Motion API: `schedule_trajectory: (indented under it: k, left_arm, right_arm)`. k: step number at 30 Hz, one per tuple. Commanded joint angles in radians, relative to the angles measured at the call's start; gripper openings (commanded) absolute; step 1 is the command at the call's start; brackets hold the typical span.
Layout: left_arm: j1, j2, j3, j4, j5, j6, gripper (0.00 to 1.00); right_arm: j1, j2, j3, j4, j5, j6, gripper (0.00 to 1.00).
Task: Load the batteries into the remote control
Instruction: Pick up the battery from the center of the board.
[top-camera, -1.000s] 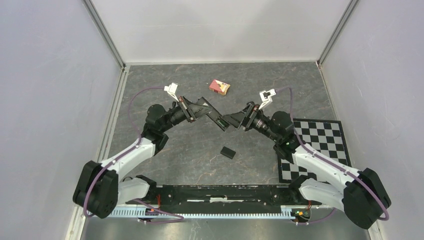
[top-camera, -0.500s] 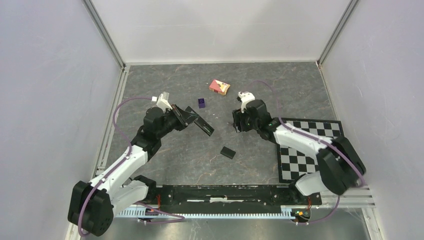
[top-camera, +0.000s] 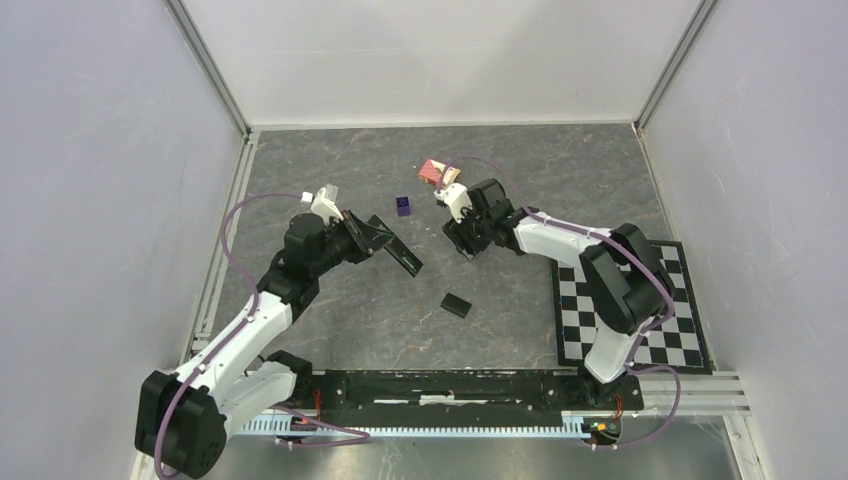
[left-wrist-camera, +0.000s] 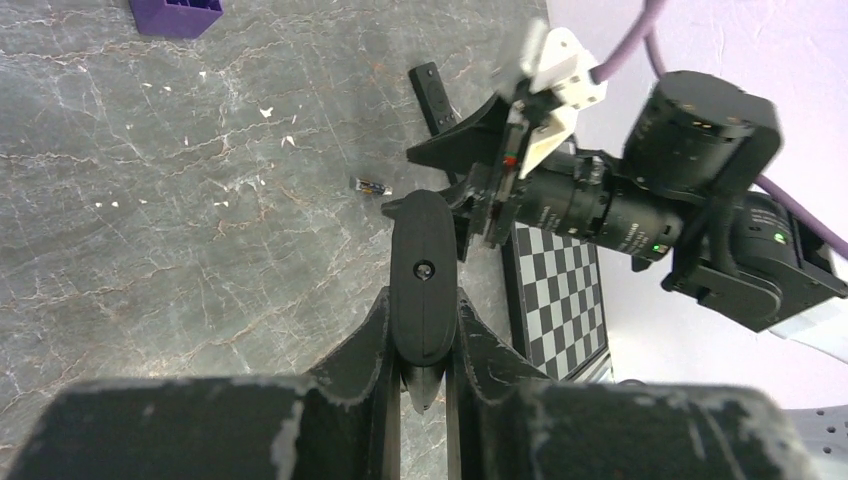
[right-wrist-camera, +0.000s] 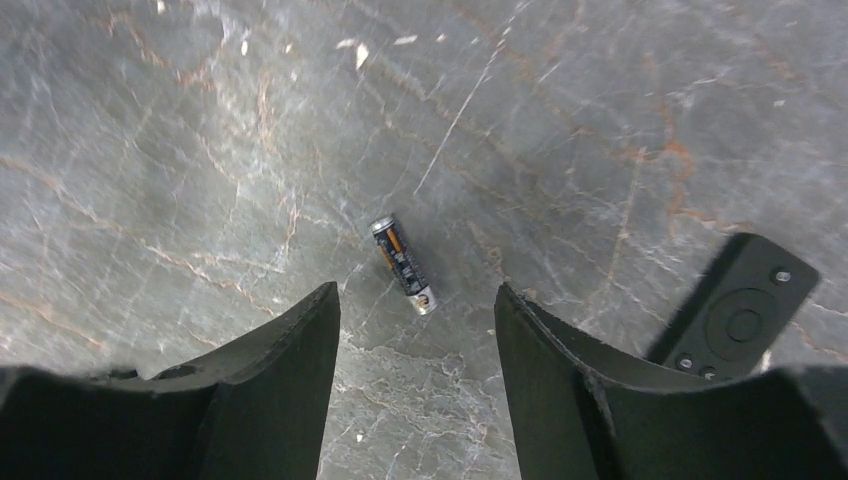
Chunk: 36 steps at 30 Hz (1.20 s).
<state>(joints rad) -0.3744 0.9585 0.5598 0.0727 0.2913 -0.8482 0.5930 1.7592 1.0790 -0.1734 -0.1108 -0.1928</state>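
Observation:
My left gripper (left-wrist-camera: 425, 325) is shut on the remote control (left-wrist-camera: 424, 270), a slim black bar held above the table and pointing at the right arm. In the top view the left gripper (top-camera: 372, 235) holds the remote control (top-camera: 400, 254) left of centre. One battery (right-wrist-camera: 402, 265), a tiny dark cylinder with silver ends, lies flat on the table. My right gripper (right-wrist-camera: 415, 300) hovers open just short of it, jaws apart, with nothing between them. The battery (left-wrist-camera: 370, 185) also shows in the left wrist view. In the top view the right gripper (top-camera: 462, 240) hides it.
A small flat black piece (top-camera: 456, 305) lies on the table nearer the arm bases. A purple cube (top-camera: 403, 207) and a red-and-white box (top-camera: 438, 172) sit further back. A checkerboard mat (top-camera: 640, 310) covers the right side. White walls enclose the table.
The right arm swung away from the remote, left and toward the back, down over the battery, its jaws narrowing somewhat. The left arm drew back left with the remote.

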Motion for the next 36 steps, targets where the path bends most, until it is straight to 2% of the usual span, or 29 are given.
schedule_trajectory:
  k: [1,8,15,19,25,31,36]
  left_arm:
    - [0.006,-0.014,0.054,0.010,0.034,0.052,0.02]
    - [0.011,0.001,0.058,0.016,0.044,0.052,0.02]
    - [0.012,0.021,0.063,0.030,0.054,0.045,0.02]
    - [0.013,0.020,0.061,0.032,0.055,0.043,0.02]
    - [0.013,0.019,0.052,0.037,0.048,0.038,0.02]
    - [0.013,0.005,0.000,0.127,0.026,0.015,0.02]
    - [0.013,0.029,-0.028,0.174,0.024,-0.004,0.02]
  right_arm:
    - [-0.005,0.052,0.070,-0.080,-0.069,-0.121,0.61]
    - [-0.008,0.120,0.123,-0.127,-0.098,-0.135,0.39]
    - [-0.030,0.170,0.154,-0.173,-0.106,-0.127,0.29]
    - [-0.039,0.198,0.177,-0.212,-0.100,-0.116,0.19]
    - [-0.038,0.141,0.106,-0.112,-0.015,-0.082,0.01]
    - [-0.038,-0.023,-0.023,0.045,-0.050,-0.004,0.00]
    - [-0.036,-0.160,-0.083,0.097,-0.159,0.070,0.00]
